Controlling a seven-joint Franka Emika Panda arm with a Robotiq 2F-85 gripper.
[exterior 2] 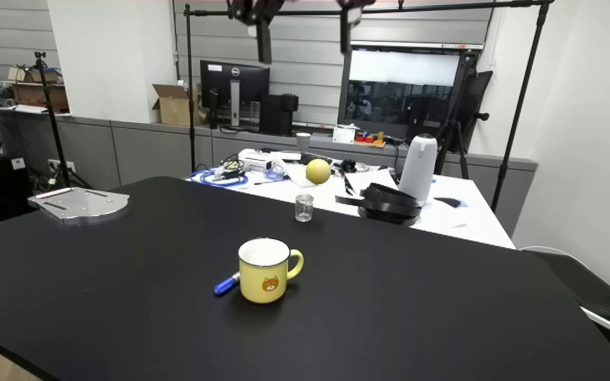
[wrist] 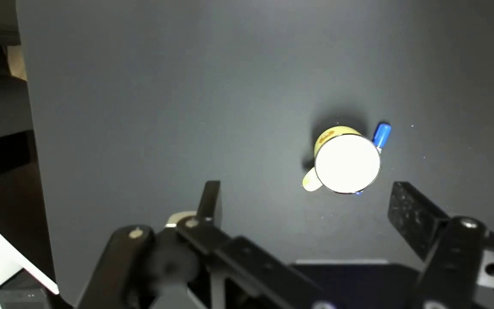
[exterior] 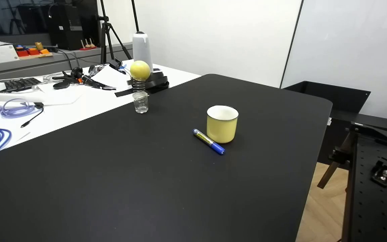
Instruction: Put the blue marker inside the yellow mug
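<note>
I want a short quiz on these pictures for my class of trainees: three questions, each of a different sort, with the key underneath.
1. Where is the blue marker in relation to the yellow mug?
A. Inside it
B. Beside it, lying on the black table
C. Balanced across its top

2. True or false: the claw is closed around the blue marker.

3. Fill in the missing word: in the wrist view, the yellow mug's ______ sticks out from its side.

Key
1: B
2: False; the claw is open and holds nothing.
3: handle
</note>
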